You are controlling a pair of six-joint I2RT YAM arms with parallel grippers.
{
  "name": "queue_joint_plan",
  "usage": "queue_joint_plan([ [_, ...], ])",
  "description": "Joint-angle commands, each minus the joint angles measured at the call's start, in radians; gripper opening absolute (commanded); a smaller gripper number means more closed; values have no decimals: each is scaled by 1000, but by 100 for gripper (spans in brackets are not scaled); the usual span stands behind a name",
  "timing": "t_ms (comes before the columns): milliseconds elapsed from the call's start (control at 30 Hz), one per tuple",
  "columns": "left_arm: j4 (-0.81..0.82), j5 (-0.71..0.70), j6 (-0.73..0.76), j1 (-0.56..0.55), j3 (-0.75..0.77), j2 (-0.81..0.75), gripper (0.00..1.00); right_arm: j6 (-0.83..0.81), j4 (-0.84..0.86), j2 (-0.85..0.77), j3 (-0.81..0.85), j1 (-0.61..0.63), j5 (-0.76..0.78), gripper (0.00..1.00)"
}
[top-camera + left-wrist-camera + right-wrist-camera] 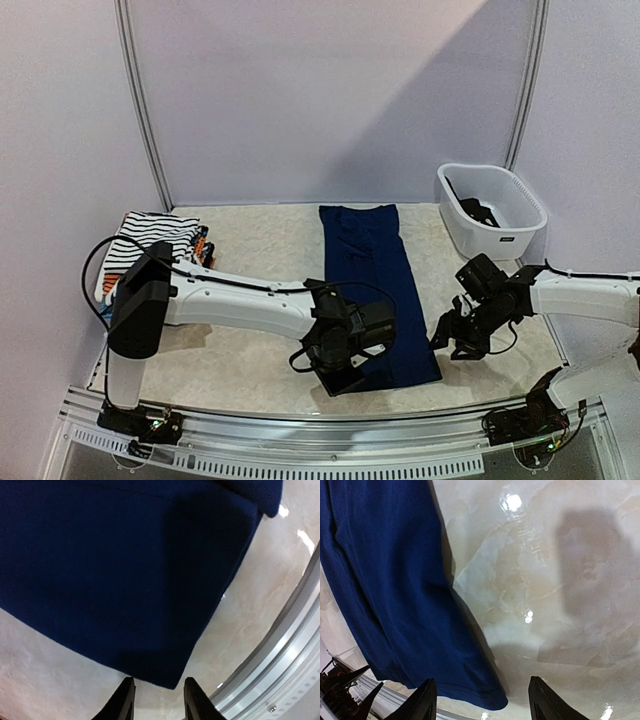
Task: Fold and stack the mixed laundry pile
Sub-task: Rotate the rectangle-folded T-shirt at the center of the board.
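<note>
Lilac walls close in a pale marbled table (pixel 250 235). Only the top view takes in all of it. A navy cloth (pixel 365 270) lies flat as a long strip down the middle, running from the far edge almost to the near edge. A striped cloth (pixel 140 245) is heaped at the far left corner, with a scrap showing orange (pixel 203 245) just beside it. A white tub (pixel 530 215) stands at the far right corner with something black (pixel 480 210) inside. From above, the left gripper (pixel 342 375) sits over the navy cloth's near left corner. The right gripper (pixel 455 345) hangs just off the cloth's near right side, over bare table. Finger spacing is hard to read from this view.

The wrist views settle that. On the left wrist, the fingers (pixel 125 700) stand a narrow way apart. The cloth's corner (pixel 172 682) points into the mouth of the gap, neither finger pinching it. The metal rail (pixel 295 630) along the table's near edge runs past on the right.

On the right wrist, the fingers (pixel 427 700) stand wide apart and hold nothing. The navy cloth's hemmed corner (pixel 492 700) lies on the table between them, nearer the right-hand finger. Whether the tips touch the table cannot be told.
</note>
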Motion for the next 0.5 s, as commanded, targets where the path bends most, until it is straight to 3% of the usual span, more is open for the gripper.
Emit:
queue_joint_plan([
  [0, 52, 2, 1, -14, -21, 36, 32, 21, 33, -31, -28, 13, -25, 63],
  [133, 79, -11, -5, -14, -40, 52, 28, 24, 35, -52, -53, 17, -39, 63],
  [367, 88, 1, -2, -16, -58, 61, 3, 28, 55, -79, -102, 19, -61, 62],
  [467, 97, 3, -8, -17, -76, 50, 0, 30, 71, -68, -119, 30, -78, 59],
])
